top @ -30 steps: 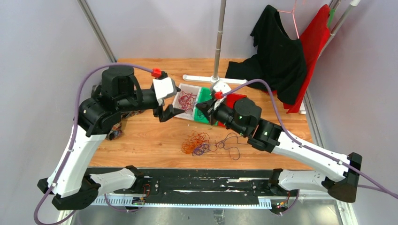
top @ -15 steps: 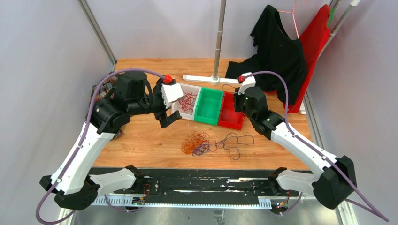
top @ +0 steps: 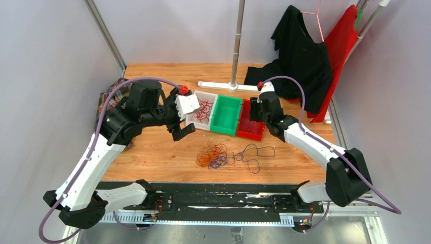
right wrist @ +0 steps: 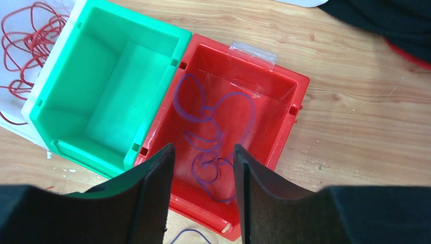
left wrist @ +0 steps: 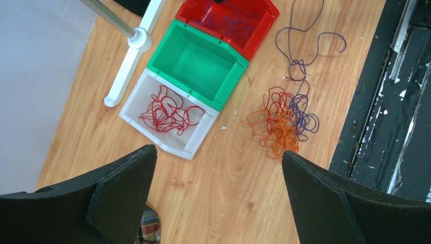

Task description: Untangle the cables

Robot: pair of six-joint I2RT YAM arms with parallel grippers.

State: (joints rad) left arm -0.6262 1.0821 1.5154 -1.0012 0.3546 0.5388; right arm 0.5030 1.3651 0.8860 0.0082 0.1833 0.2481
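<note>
A tangled clump of orange, red and purple cables (top: 212,155) (left wrist: 282,119) lies on the wooden table, and a loose purple cable (top: 255,154) trails off to its right. Red cables (top: 203,109) (left wrist: 167,112) fill the white bin (top: 195,122). A purple cable (right wrist: 208,132) lies in the red bin (top: 250,133) (right wrist: 284,101). The green bin (top: 227,114) (right wrist: 106,96) holds nothing. My right gripper (top: 253,113) (right wrist: 203,148) hovers open over the red bin, with nothing between its fingers. My left gripper (top: 182,130) (left wrist: 218,152) stands wide open above bare wood, near the white bin's front corner.
A white stand base (top: 223,85) with an upright pole sits behind the bins. Black and red clothes (top: 300,56) hang at the back right. A plaid cloth (top: 108,103) (left wrist: 150,229) lies at the table's left edge. A black rail (top: 213,198) runs along the near edge.
My right arm swung from the green bin to the red bin and its gripper opened; the purple cable now lies in that bin. My left gripper opened wider and came down slightly.
</note>
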